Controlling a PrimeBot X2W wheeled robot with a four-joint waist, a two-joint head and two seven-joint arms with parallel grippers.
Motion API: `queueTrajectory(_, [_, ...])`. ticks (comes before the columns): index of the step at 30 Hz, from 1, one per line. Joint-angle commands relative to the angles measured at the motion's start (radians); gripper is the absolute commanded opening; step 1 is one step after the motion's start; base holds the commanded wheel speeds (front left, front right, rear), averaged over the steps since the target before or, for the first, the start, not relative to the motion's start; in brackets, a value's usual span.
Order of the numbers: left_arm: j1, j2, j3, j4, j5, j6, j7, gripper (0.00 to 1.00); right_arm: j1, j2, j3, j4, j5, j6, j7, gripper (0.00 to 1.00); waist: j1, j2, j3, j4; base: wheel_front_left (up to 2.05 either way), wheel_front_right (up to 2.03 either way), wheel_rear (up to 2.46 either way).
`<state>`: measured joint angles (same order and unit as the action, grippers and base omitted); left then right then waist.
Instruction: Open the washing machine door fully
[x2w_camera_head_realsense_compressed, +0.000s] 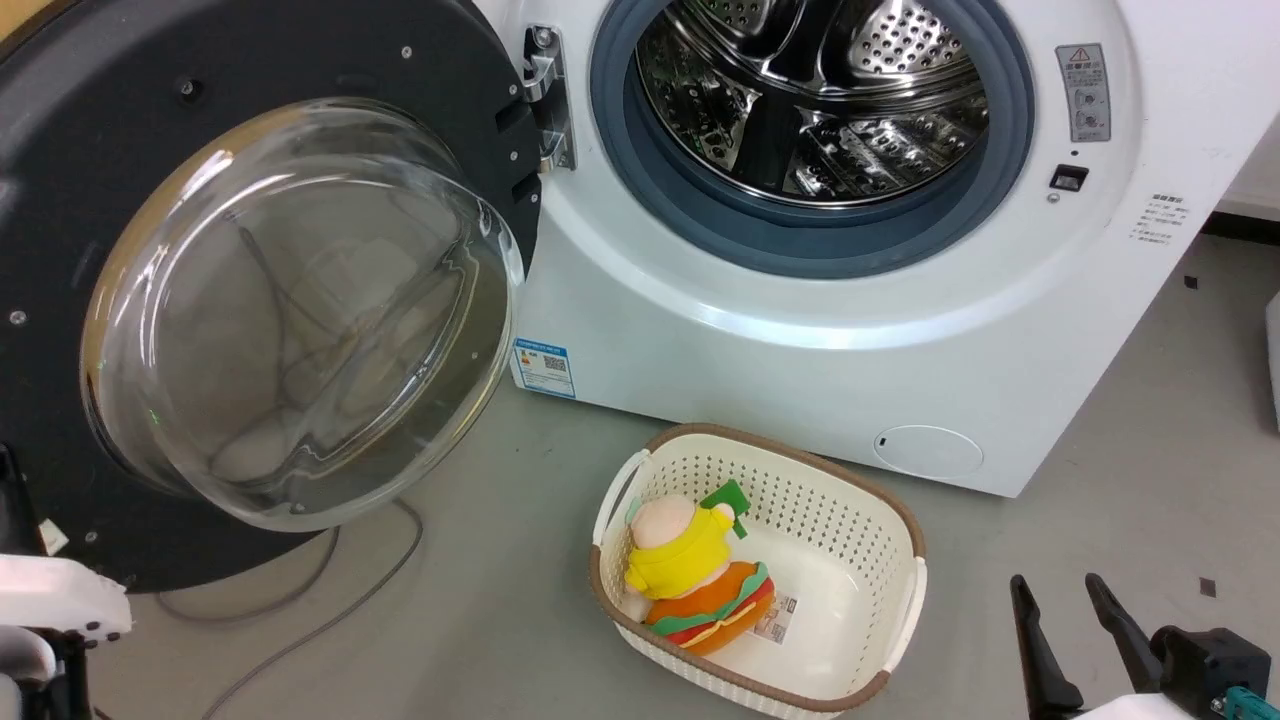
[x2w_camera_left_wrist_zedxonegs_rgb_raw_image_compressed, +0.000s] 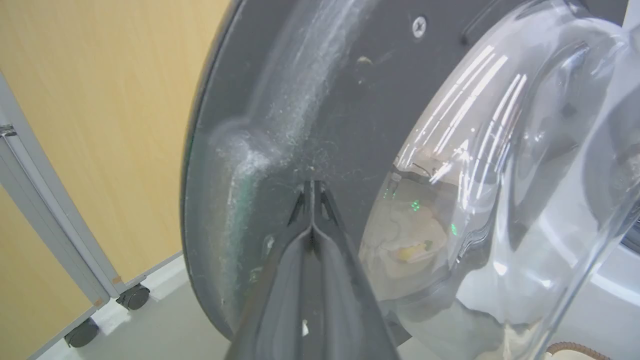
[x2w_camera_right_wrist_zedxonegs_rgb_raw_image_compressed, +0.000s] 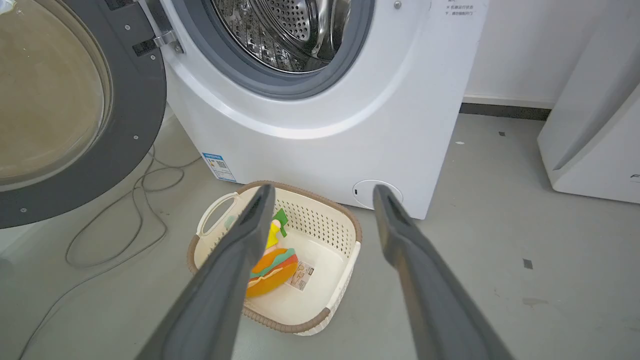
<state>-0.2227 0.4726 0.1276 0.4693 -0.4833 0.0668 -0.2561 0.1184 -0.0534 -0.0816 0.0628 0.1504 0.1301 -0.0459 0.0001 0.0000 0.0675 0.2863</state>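
Observation:
The washing machine door (x2w_camera_head_realsense_compressed: 300, 50) is swung out to the left of the white machine (x2w_camera_head_realsense_compressed: 800, 340), its inner face and clear glass bowl (x2w_camera_head_realsense_compressed: 300, 320) turned toward me. The steel drum (x2w_camera_head_realsense_compressed: 810, 90) and its grey rubber ring stand uncovered. In the left wrist view my left gripper (x2w_camera_left_wrist_zedxonegs_rgb_raw_image_compressed: 311, 186) is shut with nothing between its fingers, its tip at the door's (x2w_camera_left_wrist_zedxonegs_rgb_raw_image_compressed: 350, 100) dark inner rim beside the glass bowl (x2w_camera_left_wrist_zedxonegs_rgb_raw_image_compressed: 500, 175). My left forearm (x2w_camera_head_realsense_compressed: 50, 600) shows pale at the lower left. My right gripper (x2w_camera_head_realsense_compressed: 1056, 582) (x2w_camera_right_wrist_zedxonegs_rgb_raw_image_compressed: 322, 189) hangs open and unloaded over the floor, well away from the door (x2w_camera_right_wrist_zedxonegs_rgb_raw_image_compressed: 125, 140).
A cream basket (x2w_camera_head_realsense_compressed: 900, 520) (x2w_camera_right_wrist_zedxonegs_rgb_raw_image_compressed: 345, 270) with a brown rim sits on the floor before the machine, holding a burger-shaped plush toy (x2w_camera_head_realsense_compressed: 700, 590) (x2w_camera_right_wrist_zedxonegs_rgb_raw_image_compressed: 272, 265). Grey cables (x2w_camera_head_realsense_compressed: 340, 600) loop under the door. A wheeled wooden panel (x2w_camera_left_wrist_zedxonegs_rgb_raw_image_compressed: 100, 125) stands beyond the door. Another white appliance (x2w_camera_right_wrist_zedxonegs_rgb_raw_image_compressed: 590, 125) stands to the right.

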Motion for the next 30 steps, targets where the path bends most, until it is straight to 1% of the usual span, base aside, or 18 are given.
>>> queueTrajectory(1, [0.018, -0.016, 0.014, -0.021, 0.012, -0.005, -0.005, 0.0, -0.011, 0.003, 0.0, 0.001, 0.002, 0.001, -0.005, 1.0, -0.0001, 0.0, -0.003, -0.001, 0.0, 0.0, 0.0])
queueTrajectory(5, [0.086, -0.067, 0.039, -0.103, 0.037, -0.004, -0.006, 0.0, -0.005, 0.003, 0.002, 0.007, 0.006, 0.001, -0.012, 1.0, -0.0001, 0.0, -0.016, -0.002, 0.0, 0.0, 0.0])
queueTrajectory(8, [0.161, -0.111, 0.037, -0.166, 0.04, -0.007, -0.006, 0.0, 0.0, 0.003, 0.006, 0.015, 0.009, 0.001, -0.018, 1.0, -0.0001, 0.0, -0.029, -0.003, 0.0, 0.0, 0.0])
queueTrajectory(10, [0.209, -0.133, 0.028, -0.215, 0.049, -0.002, -0.006, 0.0, 0.002, 0.003, 0.005, 0.018, 0.012, 0.001, -0.022, 1.0, -0.0001, 0.0, -0.036, -0.001, 0.0, 0.0, 0.0])
queueTrajectory(11, [0.232, -0.144, 0.021, -0.238, 0.052, 0.001, -0.005, 0.04, 0.003, 0.003, 0.006, 0.019, 0.011, 0.001, -0.024, 1.0, -0.0001, 0.0, -0.041, 0.0, 0.0, 0.0, 0.0])
queueTrajectory(12, [0.255, -0.153, 0.015, -0.262, 0.055, 0.006, -0.003, 0.3, 0.003, 0.003, 0.007, 0.019, 0.01, 0.001, -0.026, 1.0, -0.0001, 0.0, -0.043, 0.001, 0.0, 0.0, 0.0])
queueTrajectory(13, [0.275, -0.162, 0.009, -0.287, 0.058, 0.012, 0.0, 0.68, 0.003, 0.003, 0.007, 0.019, 0.009, 0.001, -0.027, 1.0, -0.0001, 0.0, -0.045, 0.001, 0.0, 0.0, 0.0])
queueTrajectory(14, [0.294, -0.172, 0.002, -0.312, 0.059, 0.017, 0.005, 0.98, 0.003, 0.003, 0.007, 0.019, 0.008, 0.001, -0.028, 1.0, -0.0001, 0.0, -0.047, 0.002, 0.0, 0.0, 0.0])
queueTrajectory(15, [0.312, -0.179, -0.007, -0.335, 0.063, 0.02, 0.011, 1.0, 0.003, 0.003, 0.007, 0.018, 0.007, 0.001, -0.029, 1.0, -0.0001, 0.0, -0.049, 0.003, 0.0, 0.0, 0.0])
queueTrajectory(20, [0.381, -0.203, -0.058, -0.421, 0.091, 0.032, 0.037, 1.0, 0.003, 0.003, 0.015, 0.006, -0.008, 0.001, -0.027, 1.0, -0.0001, 0.0, -0.054, -0.003, 0.0, 0.0, 0.0])
queueTrajectory(24, [0.402, -0.217, -0.099, -0.461, 0.11, 0.03, 0.041, 1.0, 0.005, 0.003, 0.011, -0.009, -0.022, 0.001, -0.026, 1.0, -0.0001, 0.0, -0.059, -0.02, 0.0, 0.0, 0.0])
queueTrajectory(26, [0.402, -0.223, -0.125, -0.478, 0.123, 0.027, 0.048, 1.0, 0.007, 0.003, 0.01, -0.019, -0.032, 0.001, -0.025, 1.0, -0.0001, 0.0, -0.062, -0.033, 0.0, 0.0, 0.0])
queueTrajectory(30, [0.381, -0.225, -0.175, -0.48, 0.141, 0.006, 0.055, 1.0, 0.008, 0.003, 0.018, -0.037, -0.048, 0.001, -0.019, 1.0, -0.0001, 0.0, -0.07, -0.067, 0.0, 0.0, 0.0])
